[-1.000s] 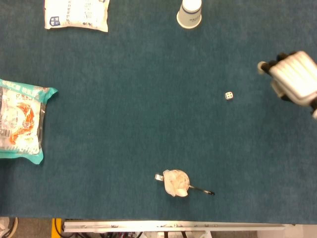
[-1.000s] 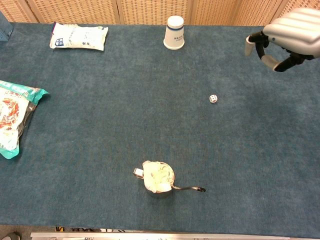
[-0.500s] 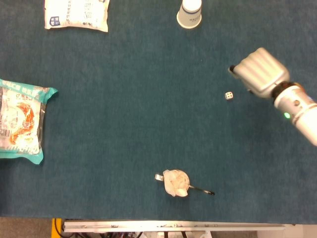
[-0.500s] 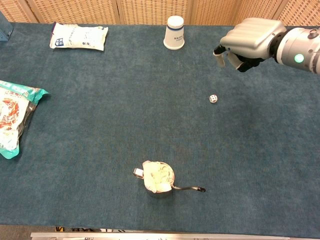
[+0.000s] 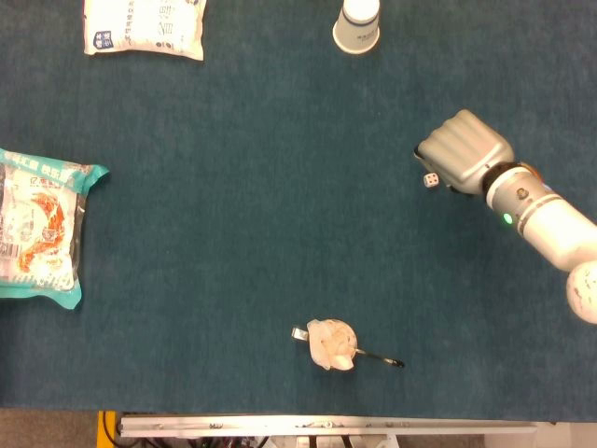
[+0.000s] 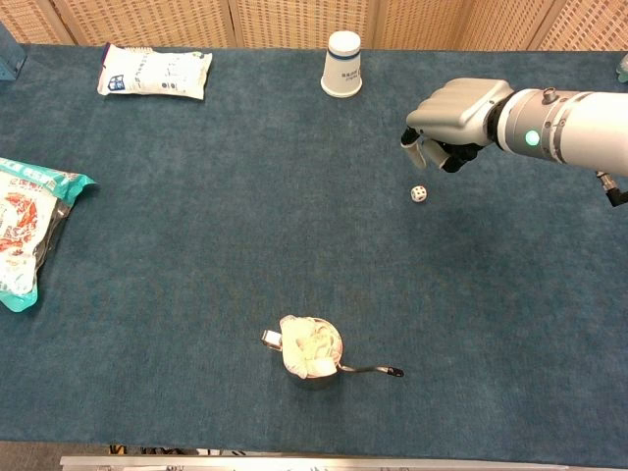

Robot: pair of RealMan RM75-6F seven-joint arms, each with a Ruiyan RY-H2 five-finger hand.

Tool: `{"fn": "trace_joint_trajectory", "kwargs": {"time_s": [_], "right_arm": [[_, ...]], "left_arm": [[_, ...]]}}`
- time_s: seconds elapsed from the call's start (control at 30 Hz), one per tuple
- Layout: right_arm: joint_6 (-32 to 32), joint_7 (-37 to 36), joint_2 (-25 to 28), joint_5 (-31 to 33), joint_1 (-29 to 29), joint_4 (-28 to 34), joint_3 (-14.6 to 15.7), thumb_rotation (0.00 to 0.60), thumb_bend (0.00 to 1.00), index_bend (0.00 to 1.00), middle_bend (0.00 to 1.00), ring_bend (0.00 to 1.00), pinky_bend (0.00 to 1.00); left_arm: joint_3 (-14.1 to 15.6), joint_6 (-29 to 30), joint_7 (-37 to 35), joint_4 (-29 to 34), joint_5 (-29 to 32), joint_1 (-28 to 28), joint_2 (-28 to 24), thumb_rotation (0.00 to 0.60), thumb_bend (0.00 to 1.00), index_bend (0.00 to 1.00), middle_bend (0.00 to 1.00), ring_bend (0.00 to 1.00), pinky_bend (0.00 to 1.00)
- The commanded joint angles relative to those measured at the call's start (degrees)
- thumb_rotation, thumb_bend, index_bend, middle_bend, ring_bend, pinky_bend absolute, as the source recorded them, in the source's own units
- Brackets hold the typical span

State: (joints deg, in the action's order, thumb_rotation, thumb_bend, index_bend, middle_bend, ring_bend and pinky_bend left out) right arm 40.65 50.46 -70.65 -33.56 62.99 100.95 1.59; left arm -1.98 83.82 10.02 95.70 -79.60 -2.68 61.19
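My right hand [image 5: 464,152] [image 6: 456,111] hovers just above and behind a small white die [image 5: 431,180] [image 6: 419,193] on the blue cloth. Its fingers bend downward, the thumb stands apart from them, and nothing is between them. The die lies free just below the fingertips, not touched. My left hand shows in neither view.
An upside-down white paper cup [image 5: 357,25] [image 6: 342,64] stands at the far edge. A white bag [image 5: 145,26] [image 6: 154,72] lies far left. A teal food packet [image 5: 37,229] [image 6: 25,231] lies at the left edge. A small metal pan with pale filling [image 5: 331,343] [image 6: 311,346] sits near the front.
My right hand has come in from the right edge, moving left and down until it is over the die. Nothing else on the table has moved.
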Motion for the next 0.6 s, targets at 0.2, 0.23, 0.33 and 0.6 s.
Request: {"fn": "trace_joint_trajectory", "kwargs": {"time_s": [0.2, 0.23, 0.33, 0.6], "right_arm": [[0.2, -1.0, -1.7, 1.5, 2.1, -2.3, 3.1, 0.600, 1.00, 0.46, 1.00, 0.97, 0.96], [0.2, -0.9, -1.9, 1.8, 2.4, -2.6, 3.5, 0.600, 1.00, 0.46, 1.00, 0.97, 0.96], [0.2, -0.6, -2.7, 3.0, 3.5, -3.3, 4.8, 0.600, 1.00, 0.46, 1.00, 0.97, 0.96], [0.2, 0.2, -5.5, 6.8, 6.5, -5.1, 7.4, 0.600, 1.00, 0.46, 1.00, 0.97, 0.96]], "left_arm": [[0.5, 0.5, 0.4, 0.3, -1.3, 0.2, -0.3, 0.600, 0.51, 0.35, 0.33, 0.23, 0.36], [0.6, 0.6, 0.5, 0.3, -1.5, 0.3, -0.3, 0.600, 0.51, 0.35, 0.33, 0.23, 0.36], [1.2, 0.7, 0.7, -0.3, -2.3, 0.4, -0.2, 0.600, 0.51, 0.34, 0.33, 0.23, 0.36], [2.0, 0.1, 0.2, -1.4, -2.1, 1.0, -1.0, 0.600, 0.51, 0.34, 0.33, 0.23, 0.36]]}}
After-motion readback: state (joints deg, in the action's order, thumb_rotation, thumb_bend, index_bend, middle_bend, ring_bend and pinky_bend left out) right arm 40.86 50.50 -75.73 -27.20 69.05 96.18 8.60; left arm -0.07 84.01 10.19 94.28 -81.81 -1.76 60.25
